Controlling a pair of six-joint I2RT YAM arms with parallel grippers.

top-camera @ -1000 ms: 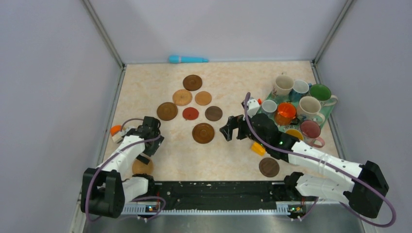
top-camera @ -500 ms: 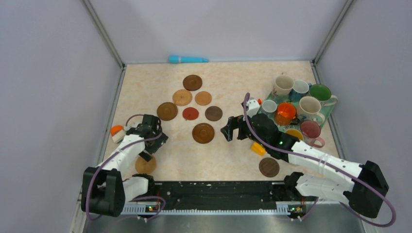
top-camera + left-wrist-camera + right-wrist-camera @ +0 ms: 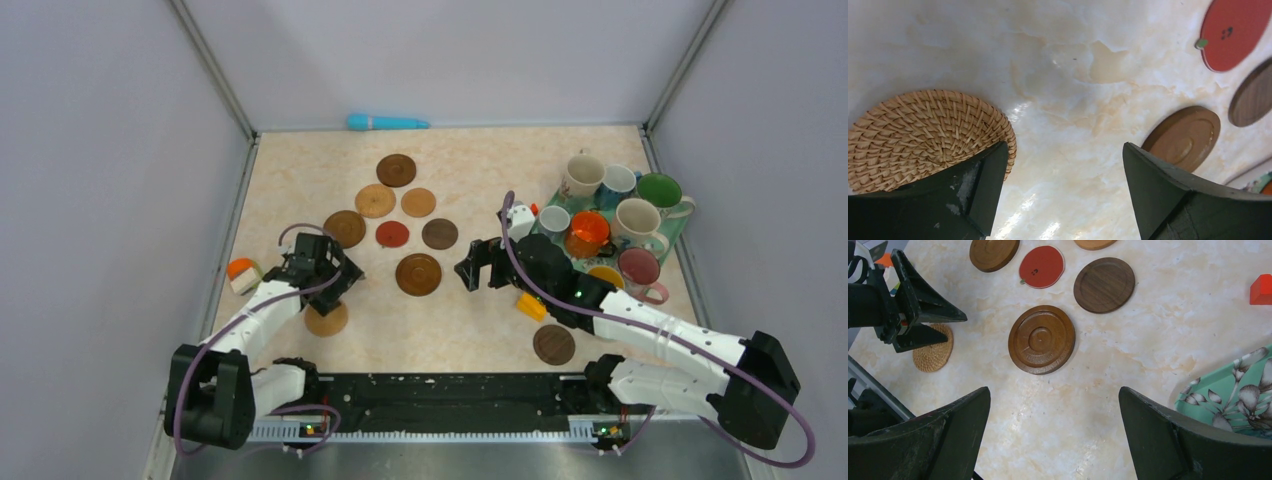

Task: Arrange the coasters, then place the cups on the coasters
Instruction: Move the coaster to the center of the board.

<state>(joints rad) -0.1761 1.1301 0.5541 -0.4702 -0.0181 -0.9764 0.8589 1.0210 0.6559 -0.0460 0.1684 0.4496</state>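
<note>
At front left, we find the woven coaster (image 3: 923,135) pushed nearer the others. Left gripper (image 3: 1063,152) spread, one finger at its rim; we judge arranging unfinished.

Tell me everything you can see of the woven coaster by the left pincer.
The woven coaster is a round, flat disc of tan straw-like strands coiled in a spiral. It lies flat on the marbled tabletop, set apart from the wooden coasters, toward the near left. The left pincer stands open at its edge; one finger overlaps its rim in the wrist view, but contact cannot be told. Nothing rests on it.
</note>
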